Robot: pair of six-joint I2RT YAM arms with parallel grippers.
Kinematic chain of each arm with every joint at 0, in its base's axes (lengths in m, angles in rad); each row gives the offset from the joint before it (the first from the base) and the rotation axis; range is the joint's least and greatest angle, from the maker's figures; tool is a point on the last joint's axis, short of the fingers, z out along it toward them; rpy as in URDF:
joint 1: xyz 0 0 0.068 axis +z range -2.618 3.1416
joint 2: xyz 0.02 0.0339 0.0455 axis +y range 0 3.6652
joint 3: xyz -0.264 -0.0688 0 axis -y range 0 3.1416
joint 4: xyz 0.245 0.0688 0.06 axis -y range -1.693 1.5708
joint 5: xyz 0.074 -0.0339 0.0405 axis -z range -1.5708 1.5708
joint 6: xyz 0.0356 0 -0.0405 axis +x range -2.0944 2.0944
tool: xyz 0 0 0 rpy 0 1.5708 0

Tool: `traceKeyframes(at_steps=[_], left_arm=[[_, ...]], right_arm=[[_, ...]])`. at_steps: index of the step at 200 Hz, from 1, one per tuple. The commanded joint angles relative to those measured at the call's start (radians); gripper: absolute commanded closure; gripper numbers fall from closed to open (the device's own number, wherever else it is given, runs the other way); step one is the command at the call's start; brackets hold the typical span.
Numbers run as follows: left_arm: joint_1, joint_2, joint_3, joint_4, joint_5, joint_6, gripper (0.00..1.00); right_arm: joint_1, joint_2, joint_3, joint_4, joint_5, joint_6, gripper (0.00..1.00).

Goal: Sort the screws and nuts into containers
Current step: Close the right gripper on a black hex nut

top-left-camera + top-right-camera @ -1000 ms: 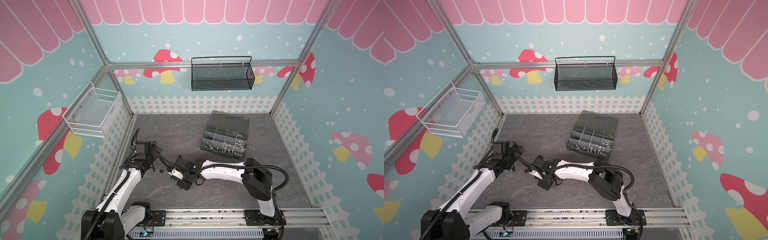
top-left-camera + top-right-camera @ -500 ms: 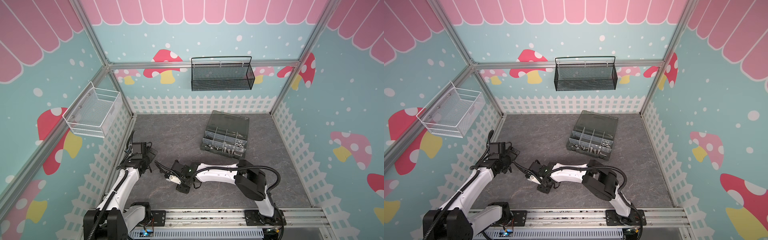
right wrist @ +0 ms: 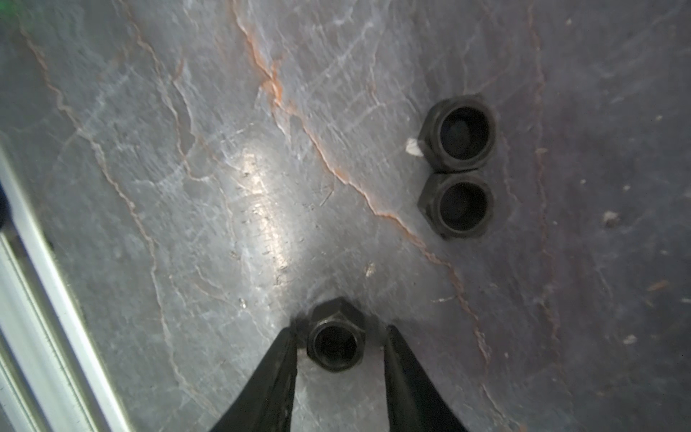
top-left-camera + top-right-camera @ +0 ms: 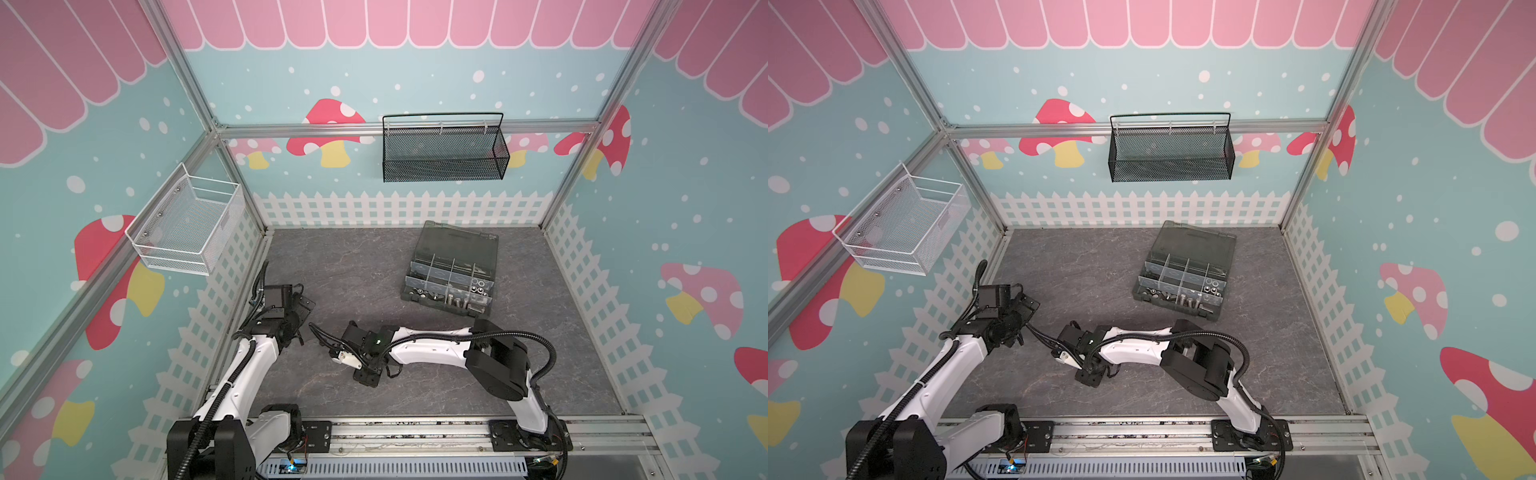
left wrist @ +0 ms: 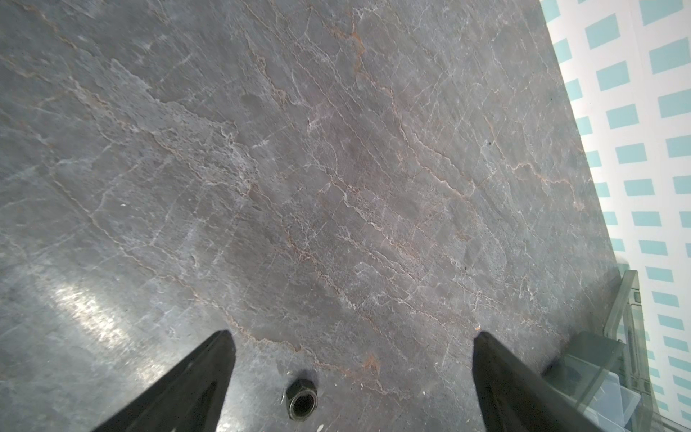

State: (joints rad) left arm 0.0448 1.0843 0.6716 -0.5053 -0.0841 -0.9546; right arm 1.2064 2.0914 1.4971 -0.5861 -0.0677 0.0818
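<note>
Right pincer (image 3: 339,328), pitched steeply downward, straddles one black nut (image 3: 335,344).

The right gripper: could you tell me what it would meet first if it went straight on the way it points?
Probably the black nut lying between the fingers of the right gripper, with the grey tabletop just beneath.

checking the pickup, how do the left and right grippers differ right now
The left gripper stands wide open; the right gripper stands narrow, barely wider than a nut. The left's lone nut lies well clear of both fingers; the right's flanked nut sits between the fingers, a slight gap at each. Both have black pointed fingers over the grey table.
</note>
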Motion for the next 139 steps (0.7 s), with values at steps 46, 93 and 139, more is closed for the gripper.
traceKeyframes(at_steps=[46, 93, 139], left_arm=[[0.005, 0.002, -0.012, -0.016, 0.014, -0.009, 0.0], [0.007, 0.006, -0.007, -0.016, 0.018, -0.007, 0.0], [0.006, -0.001, -0.01, -0.015, 0.02, 0.017, 0.0]], right_arm=[[0.008, 0.068, 0.016, -0.032, 0.024, -0.024, 0.67], [0.008, 0.058, 0.01, -0.049, 0.052, -0.014, 0.81], [-0.021, -0.028, -0.039, -0.01, 0.076, 0.055, 1.0]])
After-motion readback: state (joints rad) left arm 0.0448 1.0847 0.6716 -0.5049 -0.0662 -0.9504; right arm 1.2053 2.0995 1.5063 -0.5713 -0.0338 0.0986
